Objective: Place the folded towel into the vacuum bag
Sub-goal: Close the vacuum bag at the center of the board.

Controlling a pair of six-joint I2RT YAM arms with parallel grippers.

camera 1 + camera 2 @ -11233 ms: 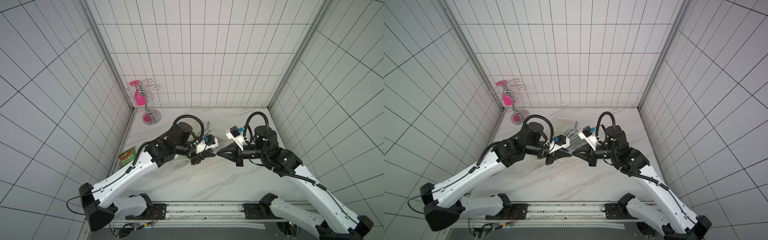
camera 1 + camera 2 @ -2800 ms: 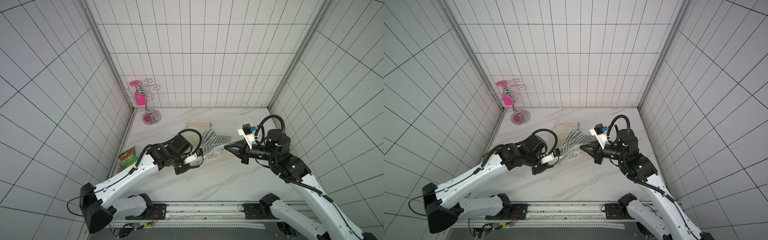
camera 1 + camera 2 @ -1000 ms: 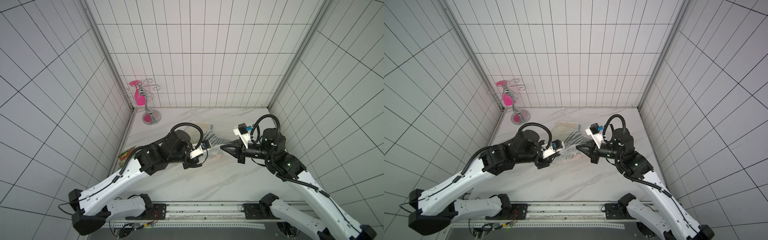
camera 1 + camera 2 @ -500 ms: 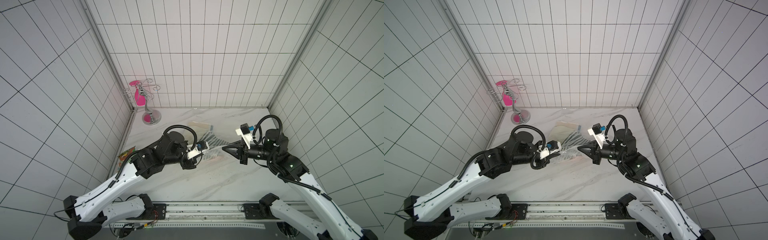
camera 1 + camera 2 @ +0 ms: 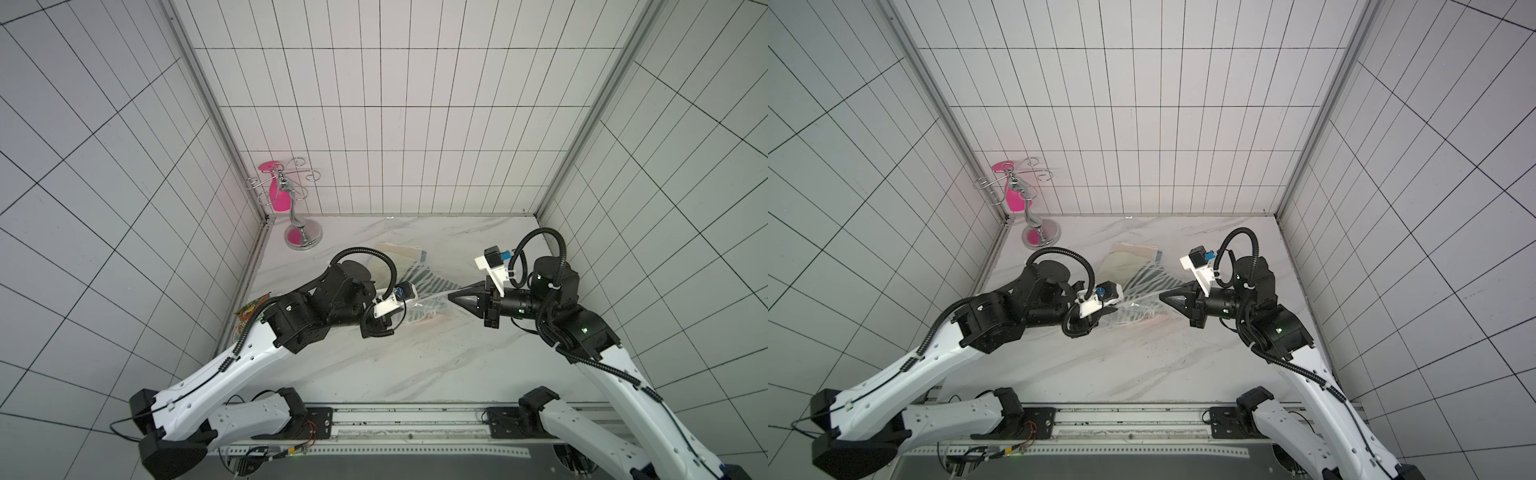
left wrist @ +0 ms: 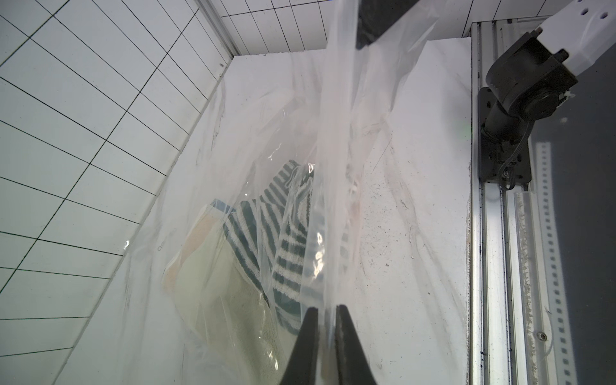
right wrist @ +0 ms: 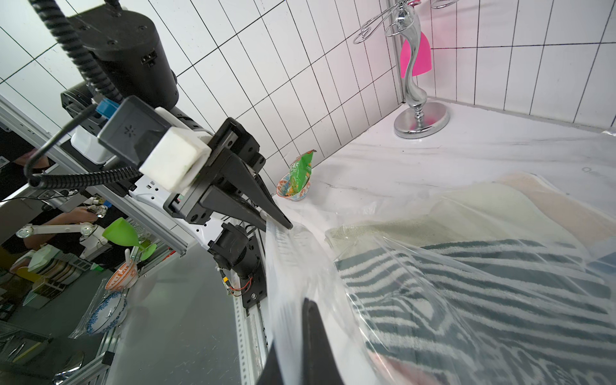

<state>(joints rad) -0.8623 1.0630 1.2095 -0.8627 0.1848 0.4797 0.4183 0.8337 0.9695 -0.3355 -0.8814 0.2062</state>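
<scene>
The vacuum bag [image 5: 430, 309] [image 5: 1138, 309] is clear, crinkly plastic, with one edge stretched between both grippers above the marble table. My left gripper [image 5: 1115, 309] [image 6: 325, 308] is shut on that edge of the film. My right gripper [image 5: 451, 298] [image 5: 1162, 298] [image 7: 308, 301] is shut on the same edge opposite it. The towel [image 5: 419, 282] [image 6: 286, 233] [image 7: 466, 293], striped dark green and white, shows through the plastic inside the bag. It lies partly on a cream cloth [image 5: 1125, 262] [image 6: 216, 276].
A chrome stand with a pink piece [image 5: 301, 232] stands in the back left corner. A green snack packet [image 5: 249, 309] [image 7: 300, 170] sits in a small bowl by the left wall. The arms' rail [image 5: 415, 415] runs along the table's front edge.
Both grippers have stayed shut on the bag's edge over the last second. The left arm's elbow has swung down and to the left. The right gripper has drifted slightly right.
</scene>
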